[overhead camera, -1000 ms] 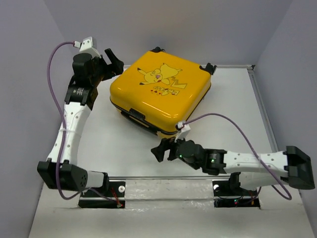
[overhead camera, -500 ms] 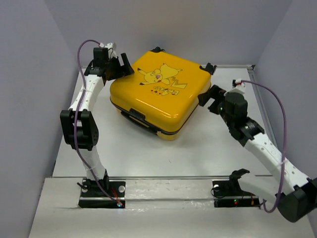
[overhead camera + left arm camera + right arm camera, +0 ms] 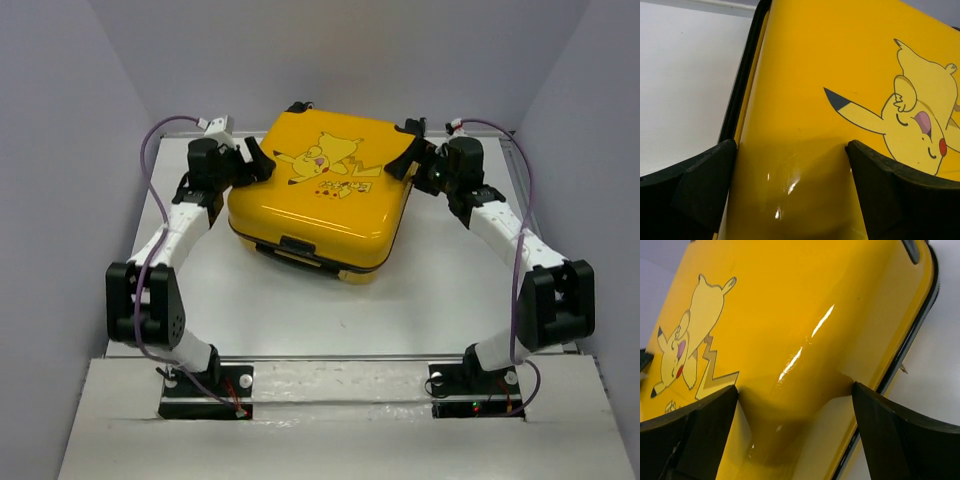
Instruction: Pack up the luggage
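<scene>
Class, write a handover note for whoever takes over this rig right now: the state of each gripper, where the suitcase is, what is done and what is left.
Left gripper: open, jaws at the left side edge of the small yellow hard-shell suitcase.
Right gripper: open, jaws straddling the right side edge.
Suitcase: flat on the white table, cartoon print up, lid down.
Done: the case looks closed; its contents are hidden.
Left: probably check that the closure is fastened, which cannot be told from these views, then back both arms off.
</scene>
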Controlling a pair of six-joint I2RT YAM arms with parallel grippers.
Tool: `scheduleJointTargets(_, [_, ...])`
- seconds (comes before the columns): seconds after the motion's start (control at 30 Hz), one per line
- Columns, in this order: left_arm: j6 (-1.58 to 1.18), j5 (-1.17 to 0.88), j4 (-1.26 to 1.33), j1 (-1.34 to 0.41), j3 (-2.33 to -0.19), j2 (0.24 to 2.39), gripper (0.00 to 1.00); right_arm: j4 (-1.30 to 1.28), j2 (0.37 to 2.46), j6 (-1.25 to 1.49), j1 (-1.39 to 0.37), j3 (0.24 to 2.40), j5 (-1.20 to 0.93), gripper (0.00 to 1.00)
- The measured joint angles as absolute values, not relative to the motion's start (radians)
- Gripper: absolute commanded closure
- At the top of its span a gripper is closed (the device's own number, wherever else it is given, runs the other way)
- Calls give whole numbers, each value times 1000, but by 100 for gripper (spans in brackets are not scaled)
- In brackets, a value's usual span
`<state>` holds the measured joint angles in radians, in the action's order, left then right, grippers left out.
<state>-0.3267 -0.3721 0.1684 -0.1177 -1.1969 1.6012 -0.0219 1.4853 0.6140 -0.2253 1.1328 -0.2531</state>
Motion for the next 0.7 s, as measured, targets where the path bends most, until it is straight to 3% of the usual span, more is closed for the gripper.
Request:
scheduleJointTargets(0.2, [-406,-177,214,-242,-862,1261,1,-7,1669,550,-164,1316,-362,2])
scheduleJointTargets(0.37, [-490,-138,171,-366,-698,1026,1,-35,1795,516,-148,1478,-396,0])
scheduleJointTargets(0.5, [-504,-139,6,-425,-726,950,1,-104,1897,517,-149,1638,-461,0])
scheduleJointTargets(0.7, [-491,-160,-228,-424,-900,1016,1,-299,1913,500,-173,1872,-524,0])
